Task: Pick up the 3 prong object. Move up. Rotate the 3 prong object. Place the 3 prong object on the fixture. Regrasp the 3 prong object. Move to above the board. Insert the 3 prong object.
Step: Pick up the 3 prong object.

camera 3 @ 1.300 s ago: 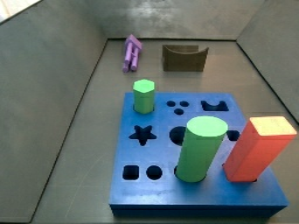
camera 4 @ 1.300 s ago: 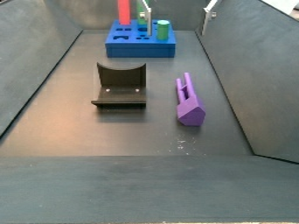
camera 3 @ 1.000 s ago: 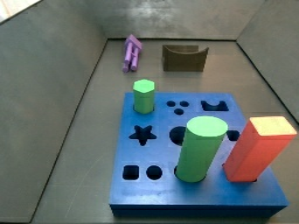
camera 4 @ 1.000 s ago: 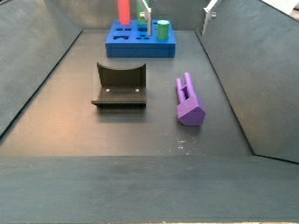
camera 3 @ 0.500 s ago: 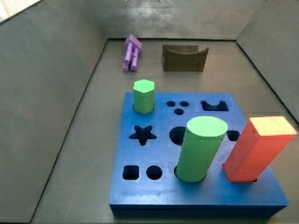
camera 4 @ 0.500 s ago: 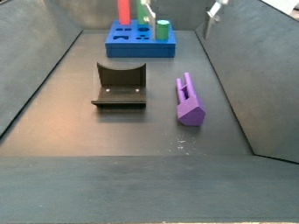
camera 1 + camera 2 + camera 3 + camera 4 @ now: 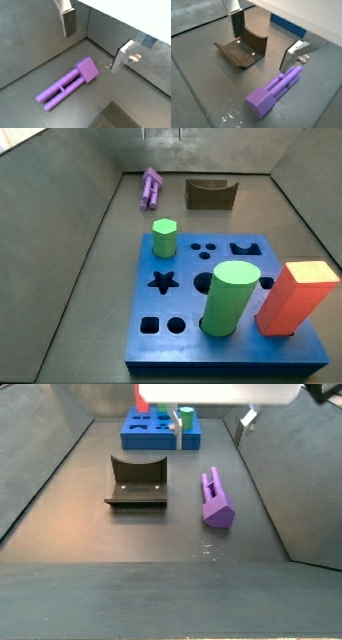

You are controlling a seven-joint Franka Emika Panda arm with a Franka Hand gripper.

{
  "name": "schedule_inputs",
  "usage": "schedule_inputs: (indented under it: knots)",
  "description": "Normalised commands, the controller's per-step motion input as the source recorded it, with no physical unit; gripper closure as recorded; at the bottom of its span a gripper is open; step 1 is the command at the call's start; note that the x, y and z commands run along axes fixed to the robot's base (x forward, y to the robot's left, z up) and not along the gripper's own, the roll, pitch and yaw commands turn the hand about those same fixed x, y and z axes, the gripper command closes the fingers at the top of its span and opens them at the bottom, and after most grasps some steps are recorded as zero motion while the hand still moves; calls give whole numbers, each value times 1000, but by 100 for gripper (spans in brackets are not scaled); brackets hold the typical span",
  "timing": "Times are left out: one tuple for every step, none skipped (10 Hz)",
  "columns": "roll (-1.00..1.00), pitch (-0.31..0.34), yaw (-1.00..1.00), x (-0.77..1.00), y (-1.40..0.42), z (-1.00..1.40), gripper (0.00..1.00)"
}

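The purple 3 prong object (image 7: 151,188) (image 7: 215,497) lies flat on the grey floor beside the dark fixture (image 7: 211,194) (image 7: 136,481). It shows in both wrist views (image 7: 70,85) (image 7: 274,93), lying below the fingers. My gripper (image 7: 93,40) (image 7: 264,40) hangs open above the floor, over the ground between the fixture (image 7: 241,50) and the 3 prong object, with nothing between its fingers (image 7: 68,22). Its white body (image 7: 221,392) reaches in at the upper edge of a side view. The blue board (image 7: 174,333) (image 7: 138,434) stands apart at the far end of the floor.
The board carries a green hexagonal peg (image 7: 164,236), a tall green cylinder (image 7: 230,298) and an orange-red block (image 7: 297,296), and has open star, round and oval cutouts. Sloped grey walls (image 7: 80,218) close in the floor on both sides.
The gripper's white body has come into a side view from above, where only a small part showed before. The 3 prong object, fixture and board have not moved.
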Motion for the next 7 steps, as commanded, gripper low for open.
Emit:
schedule_inputs:
  knots:
    - [-197, -170, 274, 0, 249, -403, 0]
    - [-160, -200, 251, 0, 94, -391, 0]
    - [-153, -261, 163, 0, 40, -386, 0]
    - [-121, -281, 0, -23, 0, -386, 0]
    - [-76, -281, 0, -109, 0, -389, 0]
    - [-64, -231, -177, -86, 0, -371, 0]
    - [-53, -204, -306, -120, 0, -326, 0]
